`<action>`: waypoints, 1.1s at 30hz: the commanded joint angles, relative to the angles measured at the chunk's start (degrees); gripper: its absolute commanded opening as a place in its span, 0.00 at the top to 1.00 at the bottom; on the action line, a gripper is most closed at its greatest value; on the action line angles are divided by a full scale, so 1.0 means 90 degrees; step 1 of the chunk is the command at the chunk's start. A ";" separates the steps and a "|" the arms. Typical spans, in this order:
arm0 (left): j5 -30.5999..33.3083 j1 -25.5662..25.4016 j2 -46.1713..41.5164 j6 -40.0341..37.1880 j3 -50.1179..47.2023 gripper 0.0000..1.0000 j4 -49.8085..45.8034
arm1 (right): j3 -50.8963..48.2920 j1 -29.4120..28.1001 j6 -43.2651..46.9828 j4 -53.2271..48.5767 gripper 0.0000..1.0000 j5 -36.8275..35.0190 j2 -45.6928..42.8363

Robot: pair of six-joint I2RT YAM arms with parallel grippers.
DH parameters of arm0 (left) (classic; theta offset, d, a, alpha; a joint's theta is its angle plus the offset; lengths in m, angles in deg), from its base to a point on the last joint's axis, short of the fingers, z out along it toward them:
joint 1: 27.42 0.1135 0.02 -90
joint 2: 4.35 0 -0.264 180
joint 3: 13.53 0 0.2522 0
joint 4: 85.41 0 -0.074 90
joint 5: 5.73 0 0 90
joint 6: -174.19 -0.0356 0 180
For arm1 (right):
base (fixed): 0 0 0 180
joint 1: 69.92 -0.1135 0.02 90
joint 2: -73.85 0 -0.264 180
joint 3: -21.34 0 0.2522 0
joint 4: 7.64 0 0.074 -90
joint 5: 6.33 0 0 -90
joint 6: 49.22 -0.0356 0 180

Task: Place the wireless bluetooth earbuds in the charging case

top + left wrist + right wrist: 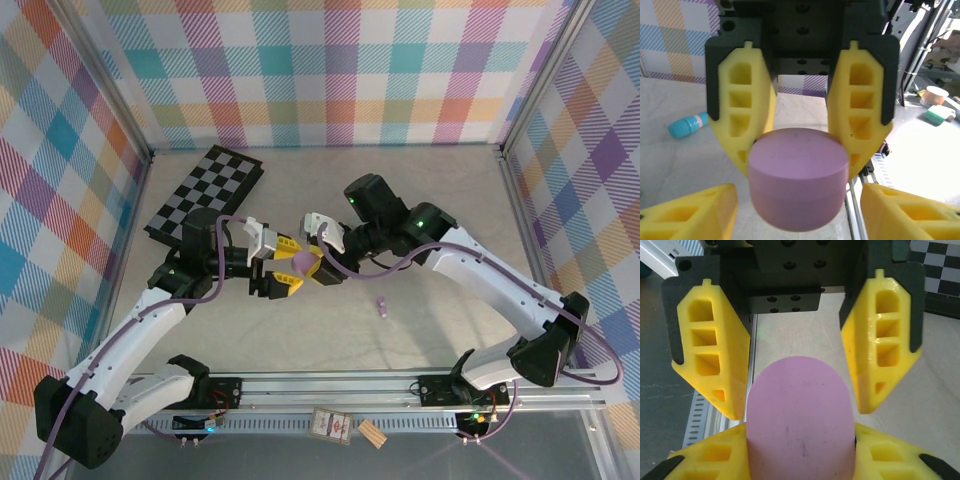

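Purple charging case (303,262): likely light, rigid, slippery; only the right gripper (801,412) clamps its flanks.

Quick tally. Charging cases: one, a purple case (303,262), and it sat right between both my pairs of jaws. Earbuds: I counted two, tiny purple earbuds (382,307), loose on the table (450,200), near my right jaws on the base side, not touching them. Grippers: two, left gripper (799,165) and right gripper (799,410), tips facing each other. Yellow fingers (740,100): four, two per gripper. Checkerboards: one checkerboard (205,195), beyond my left jaws. Turquoise sticks: one turquoise stick (687,125), lying flat outside one left finger. Bits on the near rail (300,385), well behind both jaws: two, one card (332,425) and one tan block (372,433).
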 commanded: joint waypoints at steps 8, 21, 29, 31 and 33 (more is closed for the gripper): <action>-0.0463 -0.0125 0.0131 -0.0135 0.0253 0.52 -0.0051 | 0.0200 -0.0040 0.0294 -0.0161 0.73 0.0094 0.0107; -0.0500 -0.0144 0.0135 -0.0492 0.0282 0.73 -0.0338 | -0.0068 -0.0033 0.0085 0.0283 0.61 -0.0192 -0.0205; -0.0535 -0.0132 0.0103 -0.0683 0.0265 0.75 -0.0438 | -0.0267 0.0169 -0.0473 0.0530 0.52 -0.0421 -0.0457; -0.0529 -0.0134 0.0106 -0.0693 0.0263 0.75 -0.0459 | -0.0287 0.0202 -0.0527 0.0540 0.51 -0.0402 -0.0502; -0.0510 -0.0135 0.0108 -0.0712 0.0263 0.76 -0.0462 | -0.0333 0.0229 -0.0592 0.0594 0.51 -0.0355 -0.0573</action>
